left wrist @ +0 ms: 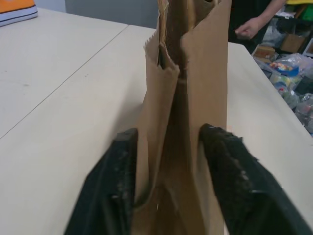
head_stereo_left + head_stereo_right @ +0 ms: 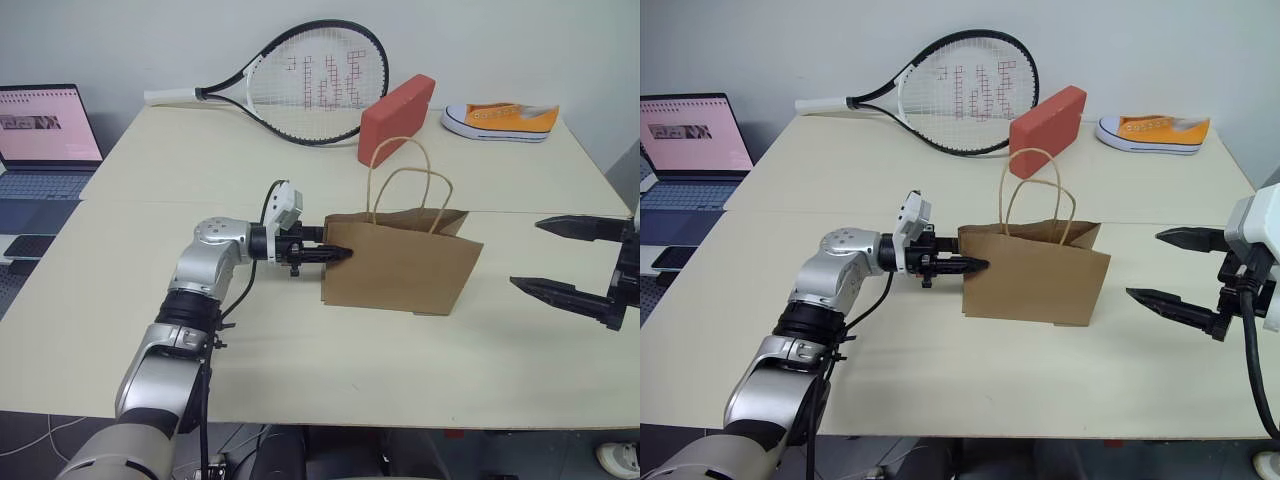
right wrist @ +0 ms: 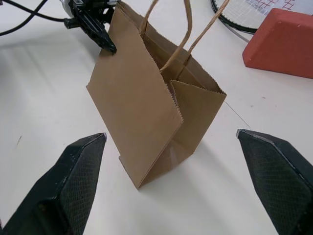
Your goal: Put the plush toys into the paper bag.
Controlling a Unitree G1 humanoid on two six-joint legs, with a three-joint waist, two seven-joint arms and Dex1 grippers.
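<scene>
One plain brown kraft paper bag (image 2: 400, 262) with two twisted paper loop handles (image 2: 408, 190) stands upright near the middle of the pale bench (image 2: 200, 160), its mouth open upward. No plush toy can be made out on the bench top or through the bag's mouth.

The left gripper (image 2: 338, 254) reaches in level from the bag's nine o'clock side, at its narrow folded end. In the left wrist view its two black fingers (image 1: 115, 191) stand parted, one on each side of that end, close against the paper or touching it — a firm clamp cannot be told. The right gripper (image 2: 565, 262) hangs at the bag's three o'clock, well apart from it, its two fingers (image 3: 73, 181) spread wide with nothing between them.

Behind the bag lie one red brick-shaped block (image 2: 397, 117) at about twelve o'clock, one black-and-white tennis racket (image 2: 300, 85) at eleven o'clock, and one yellow sneaker with a white sole (image 2: 500, 121) at one o'clock, near the far edge. One open laptop (image 2: 45, 140) sits off the bench at ten o'clock.

A seam (image 2: 200, 202) crosses the bench just behind the bag. The near half, from the bag to the front edge at six o'clock, is bare — so is the stretch between the bag and the right gripper.
</scene>
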